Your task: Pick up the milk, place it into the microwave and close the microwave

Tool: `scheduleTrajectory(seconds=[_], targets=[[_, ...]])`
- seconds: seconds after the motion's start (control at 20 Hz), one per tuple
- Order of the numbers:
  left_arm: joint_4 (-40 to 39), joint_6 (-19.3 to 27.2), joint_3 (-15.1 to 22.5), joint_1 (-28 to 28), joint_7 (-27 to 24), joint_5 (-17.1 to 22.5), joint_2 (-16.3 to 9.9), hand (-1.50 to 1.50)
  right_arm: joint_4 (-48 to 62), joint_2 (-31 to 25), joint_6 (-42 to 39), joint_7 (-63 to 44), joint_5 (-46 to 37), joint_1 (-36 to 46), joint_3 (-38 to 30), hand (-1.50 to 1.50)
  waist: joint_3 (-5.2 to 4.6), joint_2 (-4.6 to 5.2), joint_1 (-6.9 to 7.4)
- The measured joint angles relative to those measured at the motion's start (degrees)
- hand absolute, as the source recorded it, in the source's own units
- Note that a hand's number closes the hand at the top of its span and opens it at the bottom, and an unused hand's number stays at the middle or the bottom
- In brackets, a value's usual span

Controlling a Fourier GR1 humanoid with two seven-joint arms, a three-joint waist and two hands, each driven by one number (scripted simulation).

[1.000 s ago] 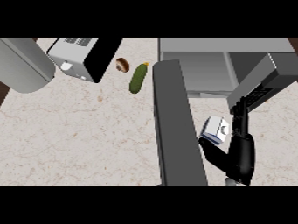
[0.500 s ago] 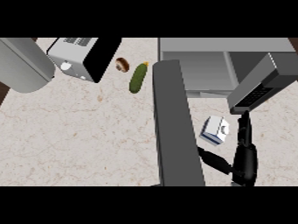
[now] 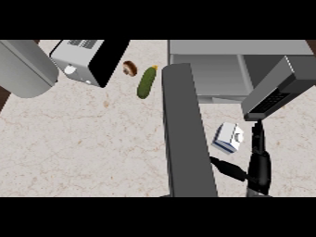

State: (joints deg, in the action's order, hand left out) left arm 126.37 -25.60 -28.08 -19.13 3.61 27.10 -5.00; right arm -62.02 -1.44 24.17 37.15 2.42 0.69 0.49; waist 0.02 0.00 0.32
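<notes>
The milk (image 3: pixel 229 138), a small white and blue carton, lies on the marble counter (image 3: pixel 85 148) in front of the microwave (image 3: pixel 215 69). The microwave's door (image 3: pixel 281 88) hangs open on the left, with the dark control panel showing on the right. My right hand (image 3: pixel 258 166) comes in from the lower edge just right of the carton. Its fingers (image 3: pixel 258 139) are straight and point away from me, and the thumb (image 3: pixel 227 168) spreads out below the carton. I cannot tell whether it touches the carton. The left hand does not show.
The microwave's long grey door (image 3: pixel 184 134) crosses the middle, left of the milk. A thick grey rounded object fills the upper left corner. A toaster (image 3: pixel 85 60), a brown round pastry (image 3: pixel 129 68) and a green cucumber (image 3: pixel 147 82) lie at the back.
My right hand has drawn back a little toward the lower edge, away from the microwave's control panel. The milk carton has stayed where it was.
</notes>
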Motion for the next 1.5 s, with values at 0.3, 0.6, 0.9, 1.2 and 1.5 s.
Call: scheduleTrajectory(seconds=[0.3, 0.6, 0.9, 1.2, 1.5], targets=[[-0.2, -0.7, -1.4, 1.2, 0.9, 0.1, 0.2, -1.50, 11.4, -0.7, -1.1, 5.6, 1.0, 5.8, -4.3, -1.50, 0.02, 0.04, 0.05], [0.6, -3.2, -2.9, -1.1, 1.1, 1.6, 1.6, -1.50, 23.6, -2.0, -3.0, 12.6, 1.9, 11.7, -8.3, 1.50, 0.02, 0.05, 0.25], [-0.1, -3.8, -3.1, 0.1, 1.3, 1.0, 2.1, -1.50, 32.8, -2.5, -5.9, 18.0, 1.6, 16.9, -9.7, 1.50, -0.03, 0.06, 0.32], [-0.7, -4.5, -4.2, 0.4, 1.7, 2.5, 1.4, -1.50, 36.6, -2.4, -4.6, 22.5, 0.6, 20.5, -11.0, 1.50, -0.10, 0.05, 0.45], [0.0, -4.5, -5.3, 0.3, 2.6, 3.3, 1.3, -1.50, 35.5, -3.4, -8.7, 23.4, -0.4, 21.0, -9.3, 1.50, -0.02, 0.05, 0.29]])
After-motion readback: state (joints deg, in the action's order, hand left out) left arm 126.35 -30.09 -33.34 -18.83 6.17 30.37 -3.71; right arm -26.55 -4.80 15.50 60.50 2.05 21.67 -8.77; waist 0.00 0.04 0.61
